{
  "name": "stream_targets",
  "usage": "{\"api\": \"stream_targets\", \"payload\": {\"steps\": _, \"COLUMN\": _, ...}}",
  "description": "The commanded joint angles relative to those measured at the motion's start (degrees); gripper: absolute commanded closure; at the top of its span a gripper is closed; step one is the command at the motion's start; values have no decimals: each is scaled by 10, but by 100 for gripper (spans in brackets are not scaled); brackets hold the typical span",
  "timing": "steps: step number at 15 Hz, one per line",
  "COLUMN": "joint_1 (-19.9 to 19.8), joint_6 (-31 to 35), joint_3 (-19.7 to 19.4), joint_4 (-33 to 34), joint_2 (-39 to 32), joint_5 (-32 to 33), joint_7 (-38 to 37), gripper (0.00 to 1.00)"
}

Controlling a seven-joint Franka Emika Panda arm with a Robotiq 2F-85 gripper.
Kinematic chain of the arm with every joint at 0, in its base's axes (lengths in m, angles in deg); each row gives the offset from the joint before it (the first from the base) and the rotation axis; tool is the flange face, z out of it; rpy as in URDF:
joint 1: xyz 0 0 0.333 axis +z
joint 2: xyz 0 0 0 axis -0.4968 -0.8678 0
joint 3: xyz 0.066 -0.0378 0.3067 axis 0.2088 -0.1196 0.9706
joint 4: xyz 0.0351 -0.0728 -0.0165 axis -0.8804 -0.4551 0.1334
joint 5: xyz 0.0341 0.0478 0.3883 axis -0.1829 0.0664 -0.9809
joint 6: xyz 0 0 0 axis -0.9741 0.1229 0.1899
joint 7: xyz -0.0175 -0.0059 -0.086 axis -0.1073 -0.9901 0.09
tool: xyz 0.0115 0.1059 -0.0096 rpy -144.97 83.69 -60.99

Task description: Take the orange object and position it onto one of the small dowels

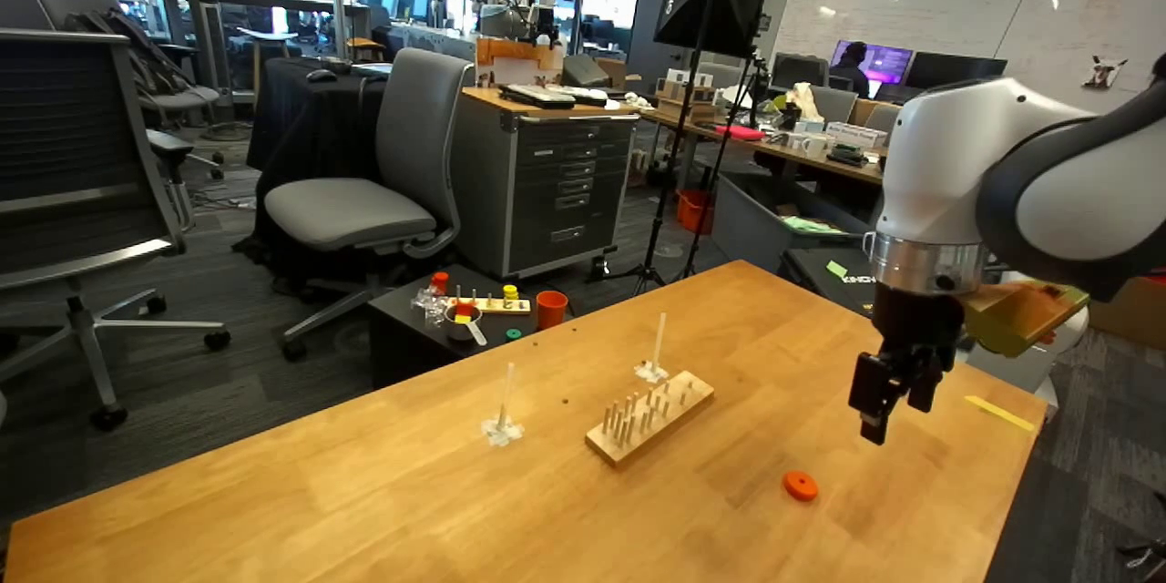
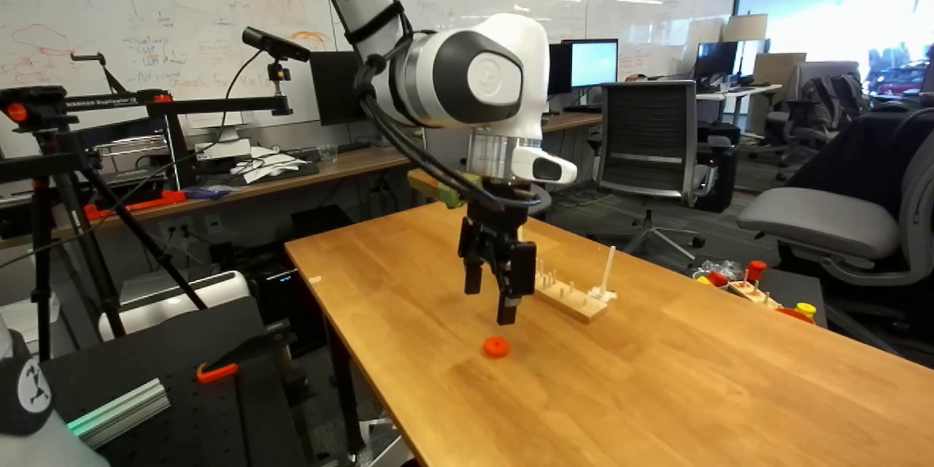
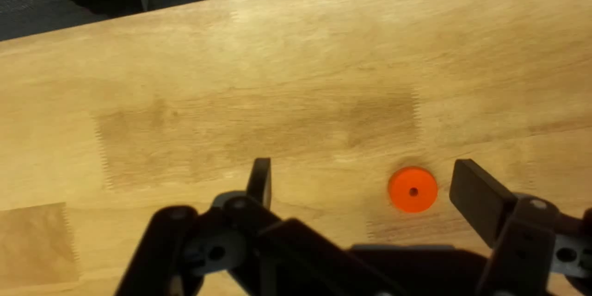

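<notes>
finger-jointed wood is laid in honey-coloured blocks across the table (image 3: 259, 64), its grain faintly streaked and its joints cut in fine zigzags. beyond it, a glossy whiteboard (image 2: 190, 22) is marked with thin scrawls in an exterior view, and dark carpet (image 1: 264, 437) is spread beneath a chair (image 1: 351, 209) covered in smooth grey. on the tabletop, a rectangular base (image 1: 665, 423) of light wood is studded with small dowels (image 1: 626, 424), thin, pale and upright, crowded more closely at one end. near it, two taller rods (image 1: 658, 342) are held up by whitish, ragged feet, and a flat yellow strip (image 1: 999, 413) is seen close to the table's edge.

below the white, rounded shell of the arm (image 2: 522, 44), the gripper (image 3: 370, 192) is hung over the table, dark, angular and jointed. its fingers (image 3: 481, 201) are spread wide apart, their flat, block-like tips turned toward each other. the orange object (image 3: 404, 187) is found beneath, on the wood: in the wrist view it is framed between the two fingers, closer to one than to the other. in both exterior views it is seen lower than the gripper and well apart from the base.

its outline is round and its top flat; it is coloured a strong orange and is pierced at the centre by a small dark hole.
</notes>
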Motion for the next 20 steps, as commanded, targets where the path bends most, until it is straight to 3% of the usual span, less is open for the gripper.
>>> {"api": "stream_targets", "payload": {"steps": 1, "joint_1": 33, "joint_6": 33, "joint_3": -20, "joint_4": 42, "joint_2": -65, "joint_5": 5, "joint_7": -33, "gripper": 0}}
{"api": "stream_targets", "payload": {"steps": 8, "joint_1": 77, "joint_6": 53, "joint_3": -34, "joint_4": 119, "joint_2": -152, "joint_5": -6, "joint_7": -53, "gripper": 0}}
{"api": "stream_targets", "payload": {"steps": 20, "joint_1": 62, "joint_6": 58, "joint_3": -18, "joint_4": 143, "joint_2": -193, "joint_5": -78, "joint_7": -38, "gripper": 0}}
